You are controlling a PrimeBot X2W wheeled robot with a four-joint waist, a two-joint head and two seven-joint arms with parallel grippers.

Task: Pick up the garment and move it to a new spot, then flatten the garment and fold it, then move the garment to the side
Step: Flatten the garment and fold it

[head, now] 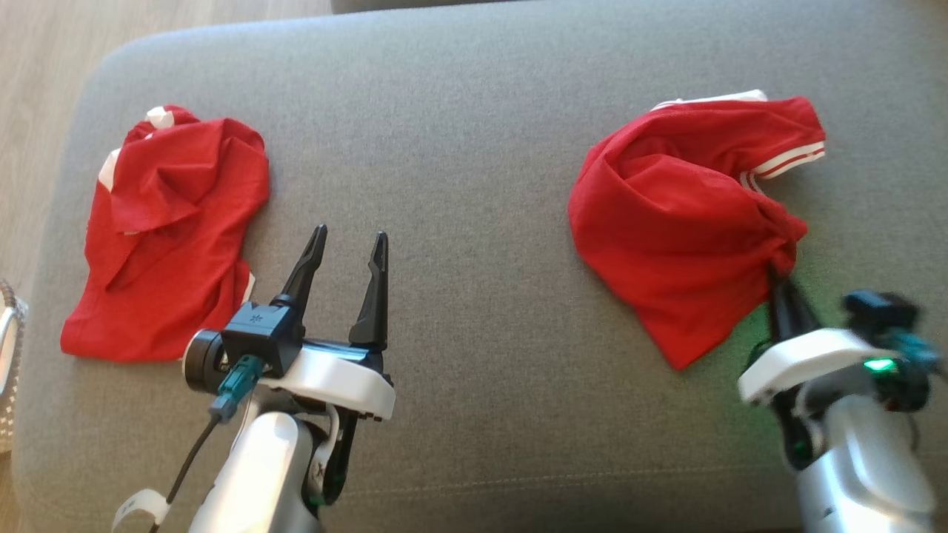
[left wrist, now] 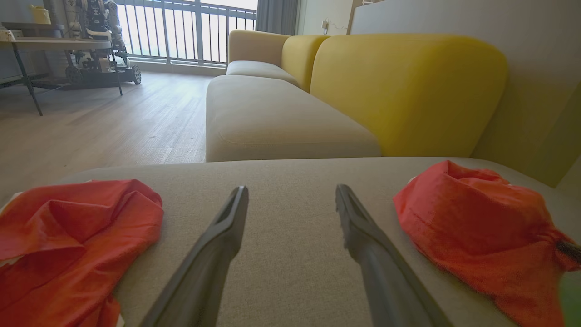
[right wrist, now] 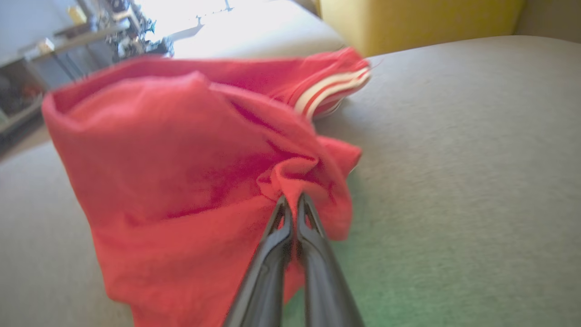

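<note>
A broad grey cushion (head: 481,148) took up most of the head view, with pale wood floor (head: 44,59) at its far left edge. In the left wrist view a yellow sofa (left wrist: 408,91) stood beyond it. On the cushion's right half lay the red garment (head: 666,222), bunched into a loose heap, its near corner gathered up to a point and the rest sagging onto the fabric below. Well apart from it, on the left half, a second red garment (head: 170,237) lay crumpled and flatter, with bits of white trim showing at its far edge. The left gripper (head: 348,240) hovered over bare cushion between the two heaps, nearer the left one, its fingers spread wide with nothing between them; the left wrist view showed the same gap. The right gripper (head: 781,277) had its fingers pressed together on the gathered corner of the red garment, and the right wrist view showed a fold of cloth pinched at the tips. A red-and-white striped cuff (head: 789,159) lay at that garment's far right end, resting on the cushion.
</note>
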